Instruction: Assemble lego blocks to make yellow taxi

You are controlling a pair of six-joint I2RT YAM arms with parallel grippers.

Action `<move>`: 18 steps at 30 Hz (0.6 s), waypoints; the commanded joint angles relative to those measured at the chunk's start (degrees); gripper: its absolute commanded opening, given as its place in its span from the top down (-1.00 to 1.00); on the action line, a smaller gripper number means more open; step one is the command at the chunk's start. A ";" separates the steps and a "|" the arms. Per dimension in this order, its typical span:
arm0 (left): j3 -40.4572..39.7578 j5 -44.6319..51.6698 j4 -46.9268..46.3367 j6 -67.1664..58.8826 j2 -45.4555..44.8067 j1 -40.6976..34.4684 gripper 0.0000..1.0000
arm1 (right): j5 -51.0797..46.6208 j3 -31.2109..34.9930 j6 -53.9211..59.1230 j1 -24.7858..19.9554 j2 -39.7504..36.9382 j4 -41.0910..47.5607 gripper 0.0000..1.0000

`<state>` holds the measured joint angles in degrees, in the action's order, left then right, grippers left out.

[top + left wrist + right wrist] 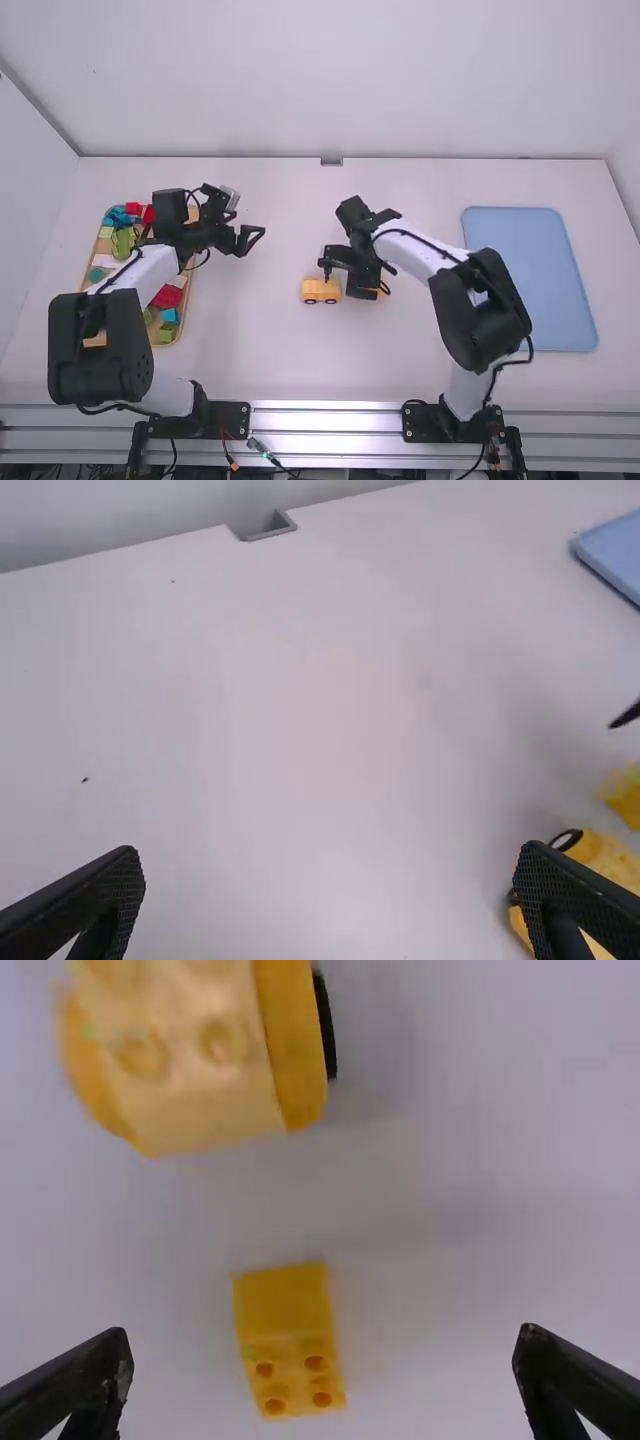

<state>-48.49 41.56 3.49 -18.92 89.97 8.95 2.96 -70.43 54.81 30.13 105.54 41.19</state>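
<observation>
A yellow wheeled base (321,290) stands near the middle of the table, and a small yellow block (381,291) lies just right of it, partly hidden by the right arm. My right gripper (326,272) hangs low over this area. In the right wrist view the yellow block (290,1340) lies between the open fingers of the right gripper (322,1355), touched by neither, with the wheeled base (200,1055) beyond. My left gripper (257,236) is held open between the brick tray and the base. In the left wrist view the wheeled base (600,870) is partly behind one finger of the left gripper (332,872).
A wooden tray (187,300) of mixed coloured bricks stands on the left, partly beneath the left arm. On the right lies a flat blue tray (530,275), beside the right arm. The white table (260,350) ends at a back wall.
</observation>
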 commanded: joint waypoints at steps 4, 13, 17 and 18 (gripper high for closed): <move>1.18 6.08 -0.17 -7.45 -0.94 -0.37 -0.98 | 17.27 0.76 5.68 -6.47 -10.43 -0.39 -0.99; 5.44 20.00 -0.17 -29.18 -0.94 -1.66 -0.99 | 42.51 12.55 14.78 -20.15 -11.45 -11.63 -0.98; 7.87 20.57 -0.09 -36.04 -0.94 -4.74 -0.98 | 48.48 20.85 14.23 -23.65 -11.43 -22.56 -0.98; 8.17 20.61 -0.02 -37.27 -0.94 -5.27 -0.98 | 48.74 21.84 14.23 -23.89 -11.43 -23.89 -0.98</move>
<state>-41.47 58.81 3.66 -48.45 89.97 5.30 44.73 -50.92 68.18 6.79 93.43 17.85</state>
